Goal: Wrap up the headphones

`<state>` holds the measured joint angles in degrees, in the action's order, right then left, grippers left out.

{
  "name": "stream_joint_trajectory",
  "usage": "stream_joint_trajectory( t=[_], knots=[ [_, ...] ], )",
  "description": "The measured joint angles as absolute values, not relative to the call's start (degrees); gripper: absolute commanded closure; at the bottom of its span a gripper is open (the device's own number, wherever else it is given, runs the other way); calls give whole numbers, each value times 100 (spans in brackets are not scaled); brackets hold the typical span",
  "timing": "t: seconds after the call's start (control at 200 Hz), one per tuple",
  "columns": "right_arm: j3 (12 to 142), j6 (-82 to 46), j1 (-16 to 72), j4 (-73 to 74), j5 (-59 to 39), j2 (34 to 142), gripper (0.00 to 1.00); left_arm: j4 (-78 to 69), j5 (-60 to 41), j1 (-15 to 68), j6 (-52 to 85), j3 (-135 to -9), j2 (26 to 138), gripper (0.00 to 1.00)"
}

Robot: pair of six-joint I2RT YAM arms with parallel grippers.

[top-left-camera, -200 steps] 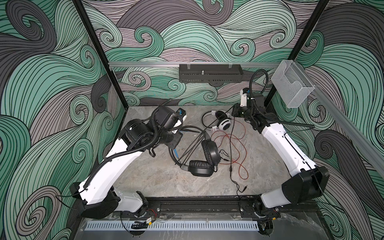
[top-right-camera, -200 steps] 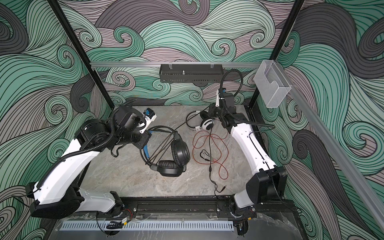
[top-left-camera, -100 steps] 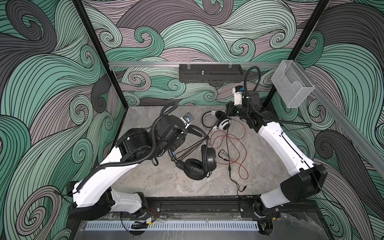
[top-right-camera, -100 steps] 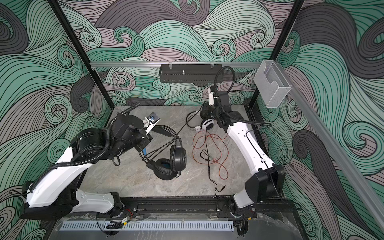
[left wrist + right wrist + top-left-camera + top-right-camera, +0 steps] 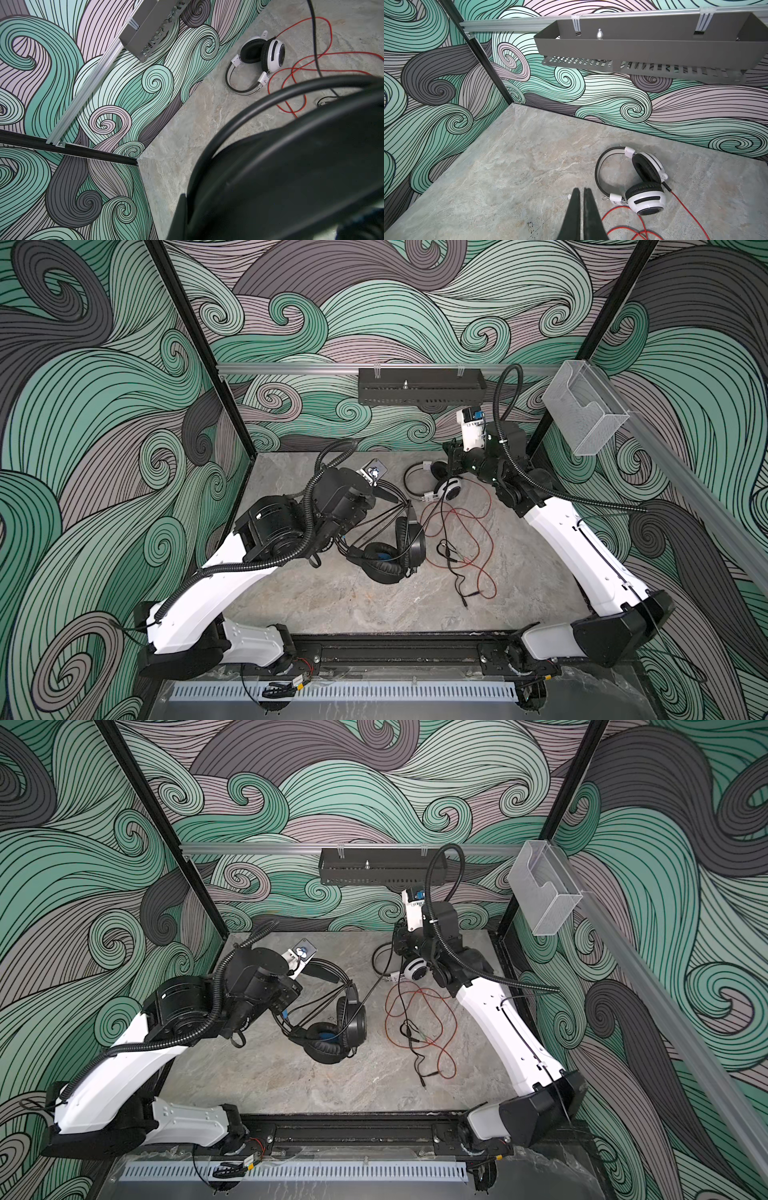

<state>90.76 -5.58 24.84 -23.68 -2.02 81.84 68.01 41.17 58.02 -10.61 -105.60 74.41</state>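
Black plastic and padding throughout: the black headset (image 5: 390, 560) is held tilted in the air above the middle of the grey stone-look table (image 5: 332, 610). Its earcups hang well above the surface and its band is raised toward the left gripper (image 5: 385, 495), whose fingers are pressed together on that band. Several strands of the black cable (image 5: 314, 41) stretch between band and earcups. From there one length runs slack, off the table, up to the right gripper (image 5: 581, 190). Those fingers are squeezed together with barely a slit between them, and the cable looks pinched there, though the wrist view doesn't show the contact itself. The cable's loose end trails across the table toward the front edge.

The white-and-black headset (image 5: 645, 197) lies on its side near the back wall, just beside the right gripper. Its thin red cable (image 5: 683, 206) sprawls in loose loops on the table between the black headset and the right arm, crossing the black cable.

Further back, a dark slotted tray (image 5: 419, 385) hangs from the rail, and a silver-grey mesh bin (image 5: 586, 414) is fixed on the right-hand side.
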Motion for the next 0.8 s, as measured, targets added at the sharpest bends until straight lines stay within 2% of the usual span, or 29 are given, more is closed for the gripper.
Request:
stream_joint_trajectory(
  t=[0.415, 0.801],
  knots=[
    [10366, -860, 2587, -2491, -69, 8477, 100, 6429, 4541, 6246, -1481, -10018, 7400, 100],
    [10250, -923, 1935, -2991, 674, 8506, 100, 6121, 4696, 6392, -1610, -9717, 6976, 100]
  ],
)
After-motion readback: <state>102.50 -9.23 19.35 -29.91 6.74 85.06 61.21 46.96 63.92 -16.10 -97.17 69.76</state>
